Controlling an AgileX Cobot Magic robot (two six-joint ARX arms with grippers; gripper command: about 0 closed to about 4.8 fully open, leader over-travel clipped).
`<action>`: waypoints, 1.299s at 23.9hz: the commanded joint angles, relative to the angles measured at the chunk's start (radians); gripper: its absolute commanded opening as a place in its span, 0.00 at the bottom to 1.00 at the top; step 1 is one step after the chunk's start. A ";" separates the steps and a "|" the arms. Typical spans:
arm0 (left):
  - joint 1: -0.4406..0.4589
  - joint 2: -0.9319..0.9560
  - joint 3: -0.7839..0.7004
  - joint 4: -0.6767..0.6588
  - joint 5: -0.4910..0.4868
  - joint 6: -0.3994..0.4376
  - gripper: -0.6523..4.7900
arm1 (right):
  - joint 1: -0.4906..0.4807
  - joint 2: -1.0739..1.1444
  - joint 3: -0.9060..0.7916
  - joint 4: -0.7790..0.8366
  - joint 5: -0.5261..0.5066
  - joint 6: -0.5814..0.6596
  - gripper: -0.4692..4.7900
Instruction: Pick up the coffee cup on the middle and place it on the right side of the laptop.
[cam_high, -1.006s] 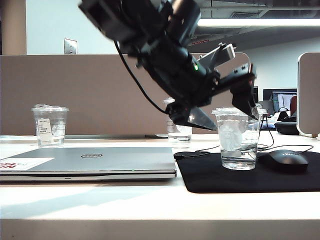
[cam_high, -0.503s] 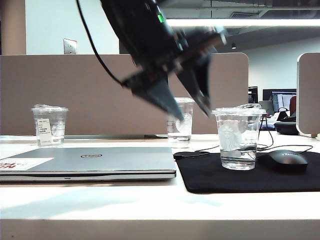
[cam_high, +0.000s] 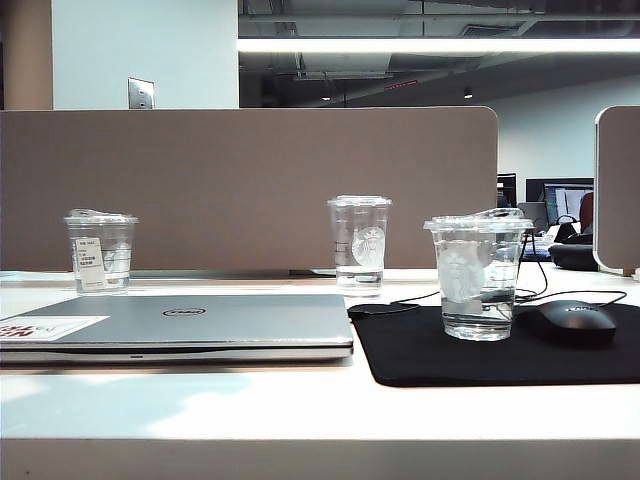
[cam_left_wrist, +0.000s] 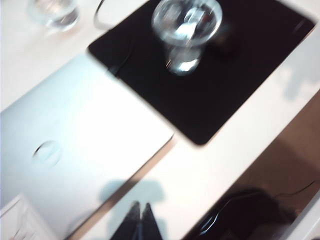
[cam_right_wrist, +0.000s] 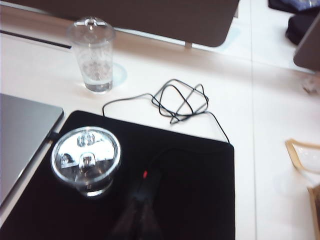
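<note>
Clear plastic, ribbed at the rim and capped by a rumpled lid, made up the coffee cup (cam_high: 478, 280). It stood upright, with a little water in it, on a matte black mouse pad (cam_high: 500, 358) just right of the laptop (cam_high: 180, 325). A glossy black mouse (cam_high: 575, 322) lay beside it.

Neither arm showed in the exterior view. The left claw (cam_left_wrist: 140, 225) hung high over the table's (cam_high: 300, 410) front edge, looking down on the flat silver-grey lid, its dark pointed tips pressed together on nothing. The right claw (cam_right_wrist: 141, 215) hovered above the pad near the cup. It was blurred, its tips seemingly together and empty. A taller slim cup (cam_high: 360, 240) stood farther back.
</note>
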 joint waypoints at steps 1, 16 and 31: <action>0.000 -0.108 -0.059 -0.022 -0.026 0.011 0.11 | 0.001 -0.073 0.004 -0.061 0.000 0.005 0.08; 0.001 -0.830 -0.652 0.290 -0.463 -0.081 0.11 | 0.037 -0.261 0.002 -0.311 -0.124 0.104 0.08; 0.002 -1.096 -1.199 0.775 -0.299 -0.047 0.11 | 0.037 -0.623 -0.410 0.113 -0.149 0.106 0.08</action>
